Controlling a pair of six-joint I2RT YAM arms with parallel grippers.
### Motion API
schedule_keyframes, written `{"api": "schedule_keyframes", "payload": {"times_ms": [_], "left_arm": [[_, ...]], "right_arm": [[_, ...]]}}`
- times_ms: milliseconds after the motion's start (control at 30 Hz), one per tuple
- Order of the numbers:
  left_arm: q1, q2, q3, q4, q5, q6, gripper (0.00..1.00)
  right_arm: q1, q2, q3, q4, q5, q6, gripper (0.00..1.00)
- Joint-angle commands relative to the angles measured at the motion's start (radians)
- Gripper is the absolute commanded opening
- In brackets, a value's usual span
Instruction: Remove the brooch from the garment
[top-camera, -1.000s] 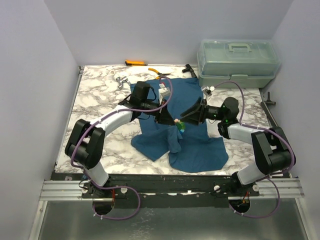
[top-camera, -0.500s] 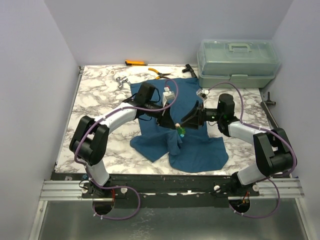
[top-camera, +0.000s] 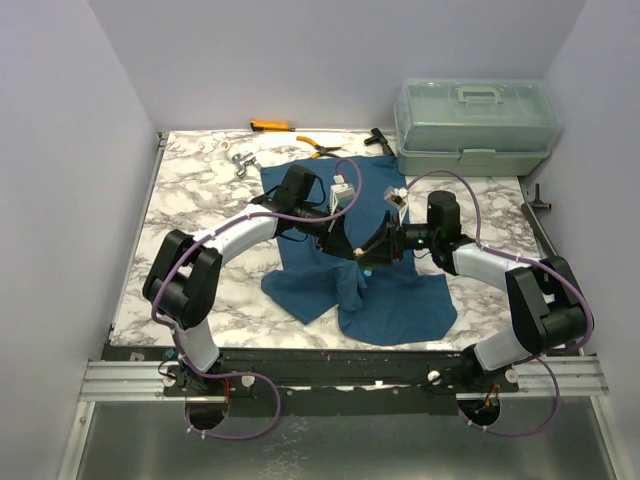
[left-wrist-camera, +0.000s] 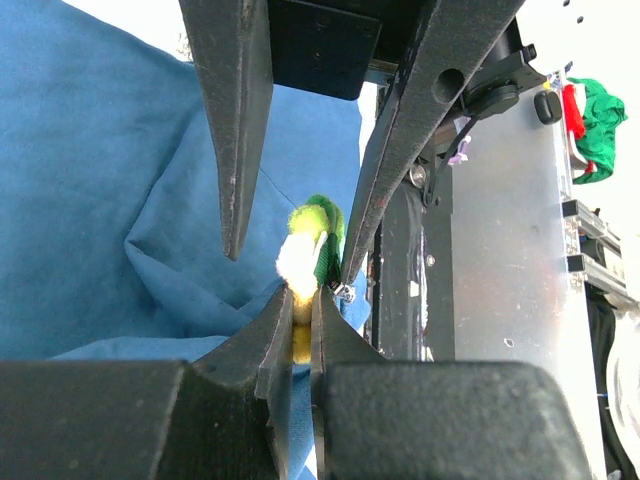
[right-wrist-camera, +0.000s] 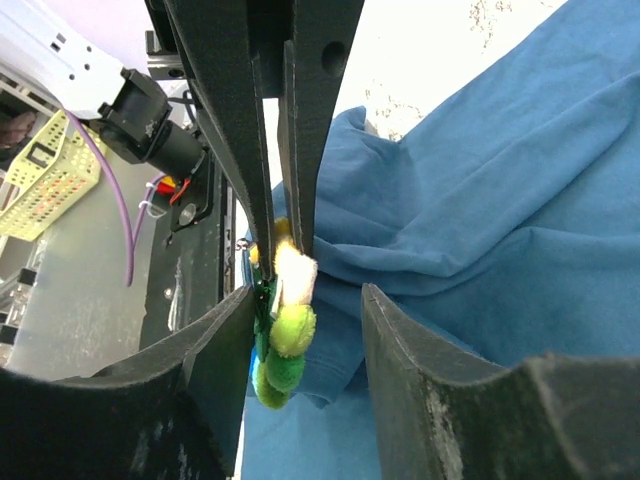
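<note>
The brooch (right-wrist-camera: 290, 325), a small fuzzy cluster of white, yellow and green balls, hangs at a raised fold of the teal-blue garment (top-camera: 400, 290). My left gripper (left-wrist-camera: 301, 300) is shut on the brooch's (left-wrist-camera: 310, 240) yellow-white top. In the right wrist view its fingers (right-wrist-camera: 305, 120) come down from above and pinch it. My right gripper (right-wrist-camera: 305, 300) is open, with one finger on each side of the brooch; its left finger is close to touching the green balls. In the top view both grippers meet over the shirt's middle, left (top-camera: 347, 248) and right (top-camera: 376, 254), around the brooch (top-camera: 366, 266).
A clear plastic toolbox (top-camera: 472, 125) stands at the back right. An orange-handled tool (top-camera: 270, 126), pliers (top-camera: 322, 148), a metal piece (top-camera: 240, 162) and a black tool (top-camera: 377, 138) lie along the back of the marble table (top-camera: 190, 200).
My right gripper has moved down and now straddles the brooch. My left gripper has shifted a little to the right, still shut on the brooch. The raised fold followed.
</note>
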Motion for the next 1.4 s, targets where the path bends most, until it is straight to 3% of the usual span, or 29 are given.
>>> {"api": "schedule_keyframes", "payload": {"times_ms": [0,233,333,567,733,1367], "left_arm": [[-0.012,0.019,0.033,-0.001,0.015,-0.002,0.00],[-0.013,0.029,0.041,-0.001,0.004,-0.019,0.00],[-0.013,0.036,0.051,-0.002,-0.013,-0.025,0.00],[0.022,0.029,0.033,-0.014,-0.021,-0.025,0.26],[0.038,0.006,-0.008,-0.019,-0.013,-0.006,0.38],[0.045,-0.030,-0.040,-0.022,0.096,0.070,0.36]], "right_arm": [[0.007,-0.009,0.010,0.019,0.004,0.002,0.46],[0.010,-0.002,0.011,0.032,-0.004,0.008,0.21],[0.012,-0.003,0.008,0.032,-0.013,0.003,0.02],[0.011,-0.014,-0.007,0.052,-0.002,0.017,0.01],[0.010,-0.007,-0.031,0.167,0.006,0.110,0.01],[0.010,0.004,-0.035,0.170,0.008,0.114,0.01]]}}
